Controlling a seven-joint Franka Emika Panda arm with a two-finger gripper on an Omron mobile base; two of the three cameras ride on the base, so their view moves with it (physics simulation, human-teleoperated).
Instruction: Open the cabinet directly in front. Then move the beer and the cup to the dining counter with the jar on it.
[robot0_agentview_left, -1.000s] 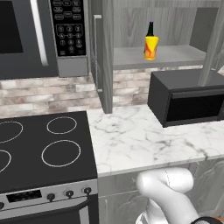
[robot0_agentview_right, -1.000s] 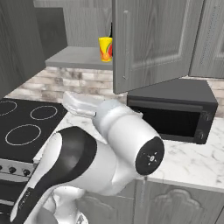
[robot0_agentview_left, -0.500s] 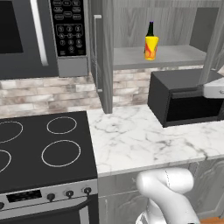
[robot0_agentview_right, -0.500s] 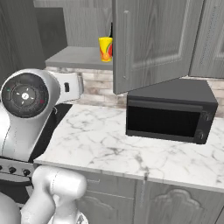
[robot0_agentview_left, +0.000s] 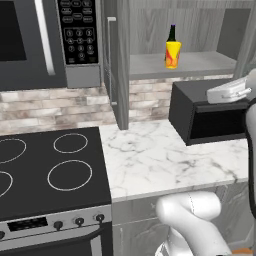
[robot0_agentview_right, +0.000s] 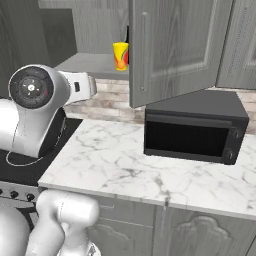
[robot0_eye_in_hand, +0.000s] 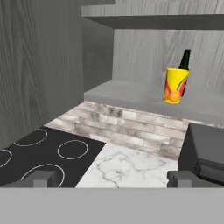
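The cabinet stands open, its left door swung out edge-on and its right door swung toward the camera. On its lower shelf stands the yellow cup. The dark beer stands right behind it, touching or nearly so. My gripper is open and empty, aimed at the shelf from some way off, above the worktop. My white hand hovers to the left of the black microwave. The dining counter and the jar are out of view.
A black countertop microwave sits on the marble worktop below the shelf. A black cooktop lies to the left, under a built-in microwave. My arm's big joint fills the left side.
The arm has swung from lying across the right base view to rising at its left. The hand has entered the left base view's right edge. The jaws stayed open.
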